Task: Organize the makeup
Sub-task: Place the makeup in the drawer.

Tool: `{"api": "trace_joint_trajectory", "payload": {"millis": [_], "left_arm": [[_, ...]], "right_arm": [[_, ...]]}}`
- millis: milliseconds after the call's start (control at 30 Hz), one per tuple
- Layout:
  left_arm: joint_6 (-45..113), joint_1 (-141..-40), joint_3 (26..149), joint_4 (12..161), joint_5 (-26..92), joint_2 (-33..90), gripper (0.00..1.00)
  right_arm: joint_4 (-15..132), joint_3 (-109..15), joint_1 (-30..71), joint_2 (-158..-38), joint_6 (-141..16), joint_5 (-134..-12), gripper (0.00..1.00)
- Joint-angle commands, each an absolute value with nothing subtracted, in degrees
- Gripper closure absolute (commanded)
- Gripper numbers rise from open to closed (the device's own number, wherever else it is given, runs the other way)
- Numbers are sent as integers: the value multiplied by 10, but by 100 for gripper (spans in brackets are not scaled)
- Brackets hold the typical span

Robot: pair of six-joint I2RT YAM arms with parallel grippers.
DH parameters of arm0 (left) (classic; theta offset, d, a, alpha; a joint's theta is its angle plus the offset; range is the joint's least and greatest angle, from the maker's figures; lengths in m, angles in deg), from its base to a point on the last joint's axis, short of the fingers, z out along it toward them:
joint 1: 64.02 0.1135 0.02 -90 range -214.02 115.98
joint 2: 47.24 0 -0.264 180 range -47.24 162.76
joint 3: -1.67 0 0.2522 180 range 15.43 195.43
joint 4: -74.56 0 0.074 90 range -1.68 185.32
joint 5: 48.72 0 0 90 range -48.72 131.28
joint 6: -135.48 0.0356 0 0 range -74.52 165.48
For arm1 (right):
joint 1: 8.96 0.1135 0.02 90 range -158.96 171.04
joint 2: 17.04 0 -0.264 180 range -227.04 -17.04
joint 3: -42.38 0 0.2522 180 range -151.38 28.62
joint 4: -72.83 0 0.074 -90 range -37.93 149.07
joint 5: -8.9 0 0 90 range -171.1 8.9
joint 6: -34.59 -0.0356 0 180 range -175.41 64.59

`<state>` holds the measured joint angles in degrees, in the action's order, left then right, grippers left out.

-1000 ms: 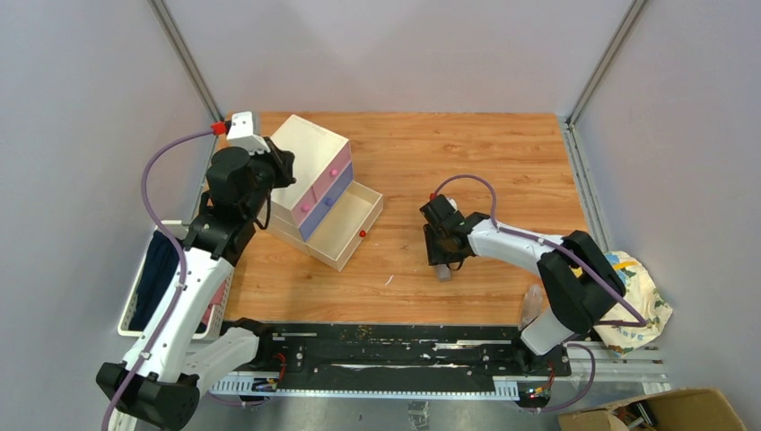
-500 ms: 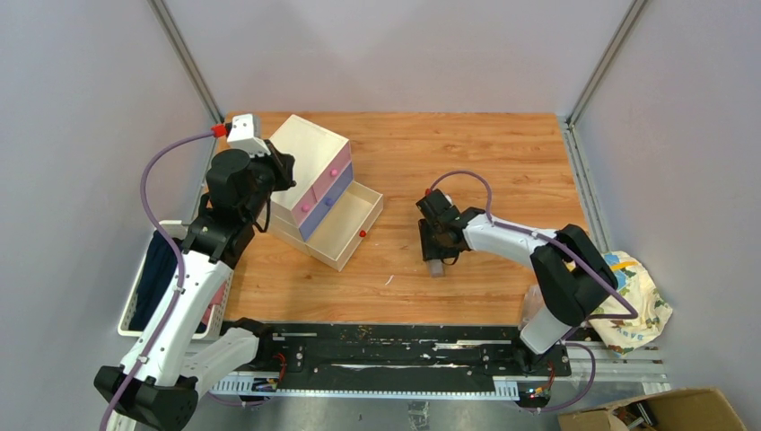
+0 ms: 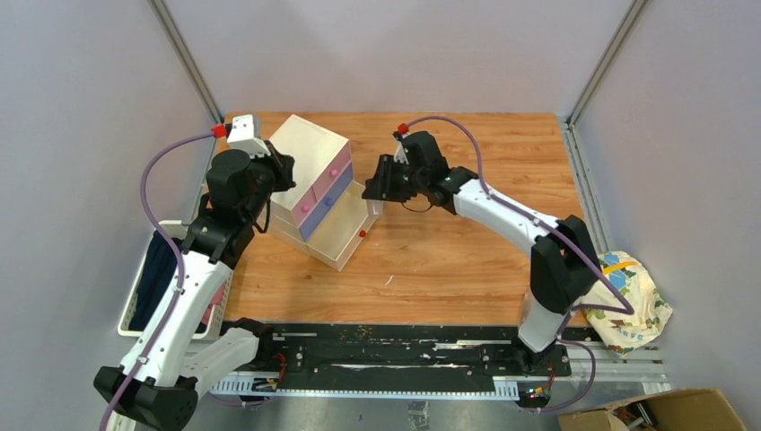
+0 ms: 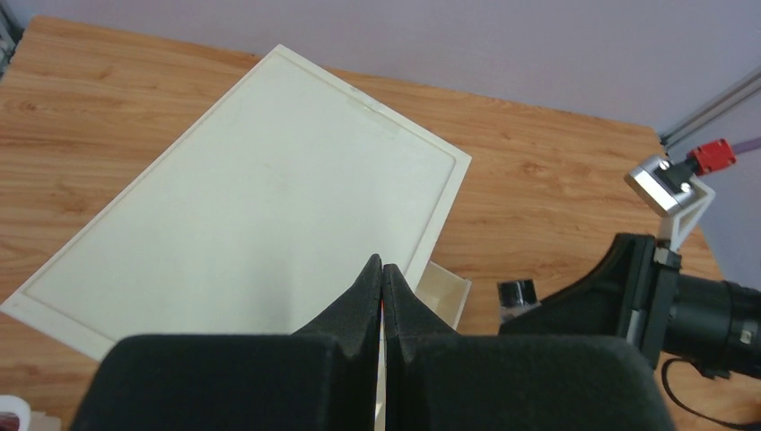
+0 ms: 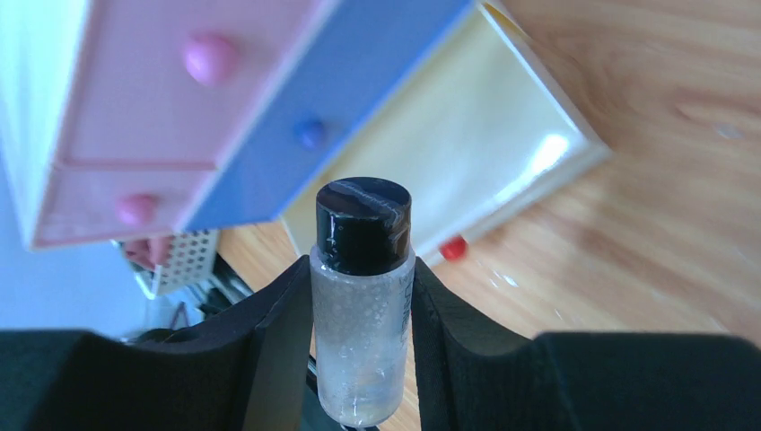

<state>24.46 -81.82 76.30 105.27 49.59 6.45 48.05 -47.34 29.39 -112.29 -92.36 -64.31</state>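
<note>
Over the wooden table (image 3: pixel 467 260), in the top view, the right gripper (image 3: pixel 371 189) was seen extended toward the cream drawer box (image 3: pixel 310 148), just above the far corner of its pulled-out bottom drawer (image 3: pixel 345 235). What it carried was too small to be made out there. The left gripper (image 3: pixel 284 171) was set at the box's back left side, hovering idle above the box.

At the right wrist, a clear bottle (image 5: pixel 363 314) with a black cap (image 5: pixel 363 220) was shown clamped between the two pads, held by its body so that the cap stayed free. It was aimed at the open drawer, evidently as its intended place, near the red knob (image 5: pixel 453 247).

At the left wrist, the fingertips were seen pressed together with nothing between them, poised over the box's flat top.
</note>
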Motion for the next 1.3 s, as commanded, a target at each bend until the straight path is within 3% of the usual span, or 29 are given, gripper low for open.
{"api": "trace_joint_trajectory", "payload": {"millis": [0,500,767,867,1100,1267], "left_arm": [[251,-824,778,1076,502,50,100],[253,-824,776,1087,498,36,100],[253,-825,776,1087,494,30,100],[253,-825,778,1090,493,30,96],[253,-825,779,1092,493,24,90],[253,-826,777,1087,465,25,88]], "right_arm": [[545,-534,298,-1209,-997,-560,100],[540,-651,326,-1353,-1023,-546,100],[538,-655,330,-1355,-1014,-540,54],[540,-658,330,-1356,-1009,-534,48],[543,-651,330,-1349,-1006,-536,47],[497,-611,330,-1265,-955,-628,49]]}}
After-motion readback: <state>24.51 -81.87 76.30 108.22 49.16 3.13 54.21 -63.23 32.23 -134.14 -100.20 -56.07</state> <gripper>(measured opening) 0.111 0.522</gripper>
